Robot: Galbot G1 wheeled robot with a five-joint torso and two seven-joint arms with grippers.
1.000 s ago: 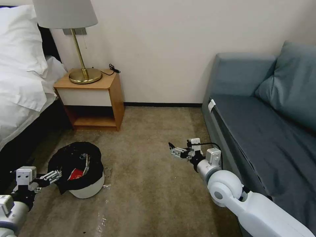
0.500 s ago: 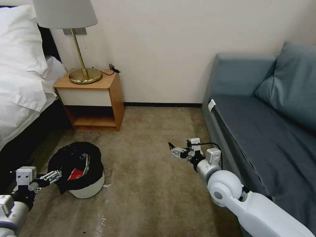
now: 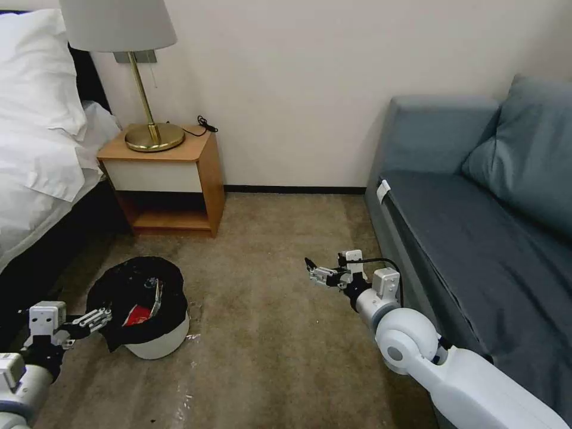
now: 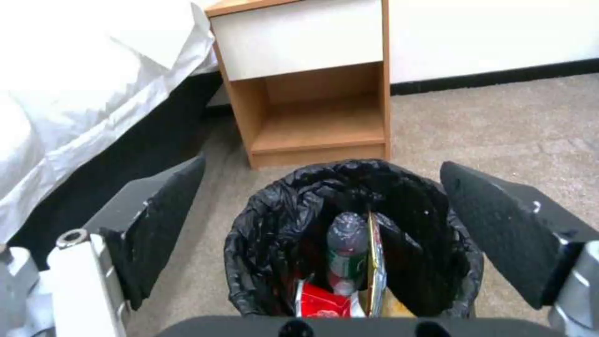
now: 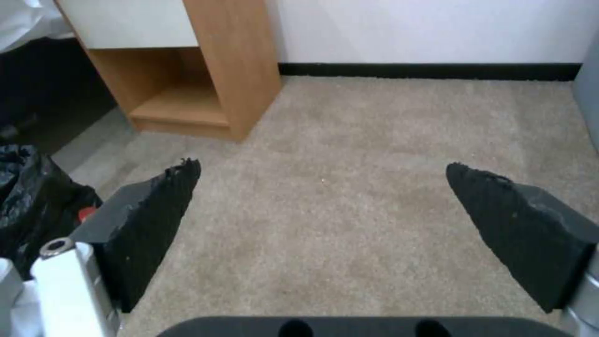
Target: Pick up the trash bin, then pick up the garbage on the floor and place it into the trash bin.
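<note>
Even indoor light, soft shadows; bed linen [image 4: 75,70] blown out, wrist views slightly blurred.

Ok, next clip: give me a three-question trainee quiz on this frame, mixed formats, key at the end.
1. True or false: the trash bin stands on the carpet, held by neither hand.
2. What lies inside the bin? A) nothing B) bottle, red wrapper and snack packet C) a pillow
3. Fill in: the right hand hovers open over bare ____.

Key: 1 true, the left hand is open just beside the rim. 2 B. 3 carpet.
</note>
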